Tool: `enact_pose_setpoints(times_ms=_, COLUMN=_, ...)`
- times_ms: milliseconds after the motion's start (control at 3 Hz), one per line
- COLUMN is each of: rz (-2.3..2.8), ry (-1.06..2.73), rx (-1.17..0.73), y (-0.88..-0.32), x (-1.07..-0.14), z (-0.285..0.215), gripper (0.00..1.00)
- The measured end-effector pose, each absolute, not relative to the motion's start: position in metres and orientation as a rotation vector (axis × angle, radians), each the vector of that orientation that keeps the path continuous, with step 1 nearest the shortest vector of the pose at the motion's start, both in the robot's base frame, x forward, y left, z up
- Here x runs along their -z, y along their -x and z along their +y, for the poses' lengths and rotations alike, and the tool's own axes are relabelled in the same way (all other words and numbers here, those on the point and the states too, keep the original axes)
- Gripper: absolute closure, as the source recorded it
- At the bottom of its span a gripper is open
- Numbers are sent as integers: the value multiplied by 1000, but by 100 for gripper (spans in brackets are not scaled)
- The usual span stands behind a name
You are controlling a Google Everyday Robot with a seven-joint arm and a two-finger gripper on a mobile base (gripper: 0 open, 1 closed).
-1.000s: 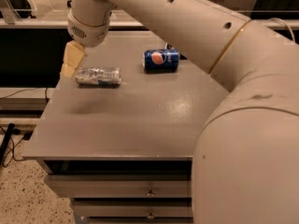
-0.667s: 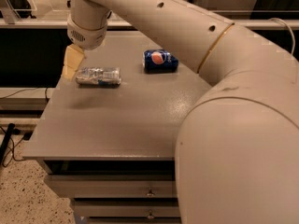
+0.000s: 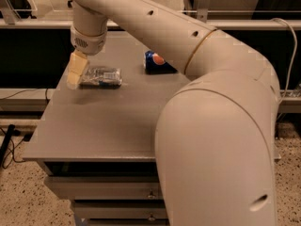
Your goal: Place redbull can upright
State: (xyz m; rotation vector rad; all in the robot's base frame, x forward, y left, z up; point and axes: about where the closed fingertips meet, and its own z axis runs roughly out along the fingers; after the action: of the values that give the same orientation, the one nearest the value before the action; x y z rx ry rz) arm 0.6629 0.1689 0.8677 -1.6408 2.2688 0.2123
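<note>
Two cans on a flat grey metal table [image 3: 94,126], only one of them wanted: the slim silver-and-blue redbull can [image 3: 101,76], lying on its side just to the right of the cream-and-tan gripper [image 3: 75,74], lengthways away from it. Gripper hanging low from the thick cream robot arm [image 3: 155,27], right at the can's nearer end, touching it or just short of touching; cannot tell which, but it is open and not gripping anything. Farther off to the gripper's right, well apart from the redbull can and partly hidden behind the arm, a shorter, fatter dark blue Pepsi can [image 3: 154,61], also on its side. Judged not yet upright, so the main work ahead. Several ways to go wrong from here: pushing on a smooth round body and sending it rolling across the table, out of easy reach; closing on the very end rather than across the middle and letting it slip or swing; releasing while tilted and tipping it straight back over. Close to the table's left edge as well, so a clumsy drag that way risks a drop to the speckled floor [image 3: 19,192].
</note>
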Motion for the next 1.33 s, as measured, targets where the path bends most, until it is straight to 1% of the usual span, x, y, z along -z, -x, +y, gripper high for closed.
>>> enact_pose_setpoints(times_ms=333, rz=2281, ry=1704, rx=-222, y=-665, x=-850, z=172, gripper=4)
enact_pose_setpoints(times_ms=1000, rz=2319, ry=1715, rx=-242, y=-666, x=-835, z=169, gripper=50)
enact_pose_setpoints(times_ms=1333, rz=2277, ry=1664, rx=-300, y=-659, x=-862, z=162, gripper=81)
